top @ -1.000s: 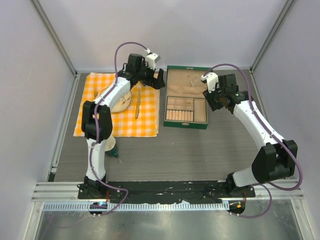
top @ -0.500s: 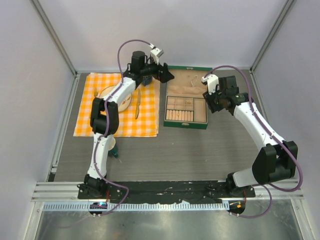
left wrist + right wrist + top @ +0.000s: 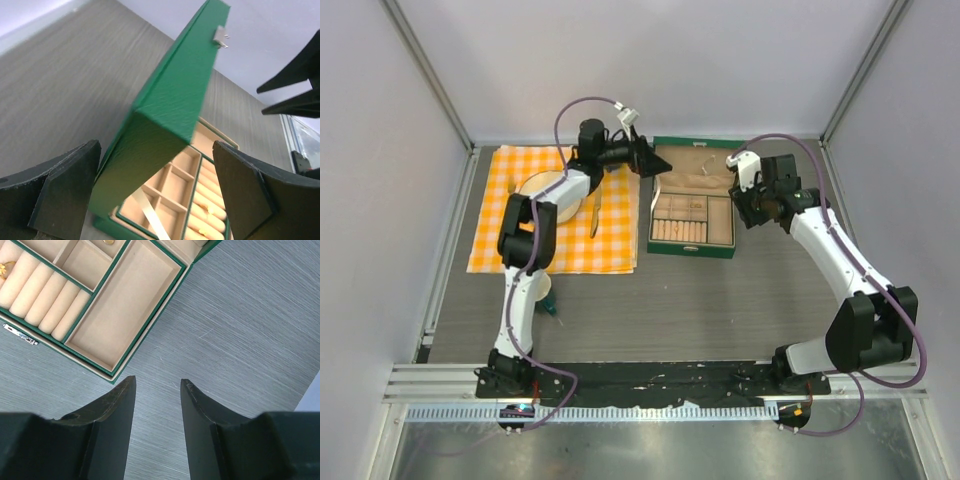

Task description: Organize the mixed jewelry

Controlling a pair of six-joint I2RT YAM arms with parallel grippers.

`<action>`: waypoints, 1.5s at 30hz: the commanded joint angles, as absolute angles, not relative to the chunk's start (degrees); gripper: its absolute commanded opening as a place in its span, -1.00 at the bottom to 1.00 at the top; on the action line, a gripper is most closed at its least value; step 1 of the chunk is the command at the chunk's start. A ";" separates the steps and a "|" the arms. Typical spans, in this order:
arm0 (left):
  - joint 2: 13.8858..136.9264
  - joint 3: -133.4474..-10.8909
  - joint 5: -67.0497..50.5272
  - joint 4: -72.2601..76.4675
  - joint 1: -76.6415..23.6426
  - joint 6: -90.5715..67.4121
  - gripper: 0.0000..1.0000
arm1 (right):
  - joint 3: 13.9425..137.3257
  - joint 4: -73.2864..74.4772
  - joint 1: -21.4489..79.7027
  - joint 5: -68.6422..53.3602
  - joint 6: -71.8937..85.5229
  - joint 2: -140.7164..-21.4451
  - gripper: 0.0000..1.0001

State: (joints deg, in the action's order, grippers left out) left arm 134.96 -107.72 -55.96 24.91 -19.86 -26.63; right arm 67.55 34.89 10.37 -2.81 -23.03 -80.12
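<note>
- The mixed jewelry [image 3: 3,268] shows only as tiny gold pieces inside the green, beige-lined rectangular jewellery box [image 3: 150,332]. One sits on the padded ring rolls, ahead and far left of the right gripper [image 3: 157,382]. Another speck lies in a small compartment further ahead.
- These pieces are too small to tell which way they point or how their long axis runs.
- The right wrist view alone shows the long bare compartment just ahead of the fingertips. The box's near corner lies slightly to their left.
- The left wrist view alone shows the green textured lid [image 3: 165,110] from outside. It is tilted up, with its silver clasp [image 3: 220,36] at the far end.
- The left gripper [image 3: 155,150] is spread fully wide. The lid's near corner lies between its fingers, and contact cannot be judged.
- The right gripper is about half parted, with nothing between its fingers.
- Bare grey wood-grain table [image 3: 240,330] lies under and right of the right gripper. The orange checked cloth [image 3: 610,250] lies behind the left gripper.
</note>
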 commanded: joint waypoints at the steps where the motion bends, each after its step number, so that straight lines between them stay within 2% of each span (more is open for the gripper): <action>1: 125.96 -100.22 -57.92 26.73 -19.60 -27.08 1.00 | 67.85 33.49 9.84 -2.81 -23.38 -77.52 -0.07; 11: 116.46 -89.57 -47.47 9.59 -21.27 -12.06 1.00 | 67.33 33.57 9.76 -4.39 -22.76 -77.08 -0.07; 21: 110.04 -75.25 -41.93 8.62 -23.11 -8.36 1.00 | 63.81 33.57 9.76 -4.22 -23.03 -74.45 -0.07; 33: 108.28 -67.95 -39.73 6.33 -23.64 -7.30 0.99 | 60.83 33.40 9.75 -5.10 -22.59 -73.48 -0.07; 45: 98.97 -58.19 -38.76 3.26 -24.17 -3.61 1.00 | 59.85 32.34 9.76 -5.71 -22.06 -74.88 -0.07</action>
State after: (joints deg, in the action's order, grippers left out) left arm 104.57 -59.77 -39.22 3.73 -24.03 -6.11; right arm 59.72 34.61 9.89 -4.73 -22.76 -75.48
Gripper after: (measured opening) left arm 0.997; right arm 0.468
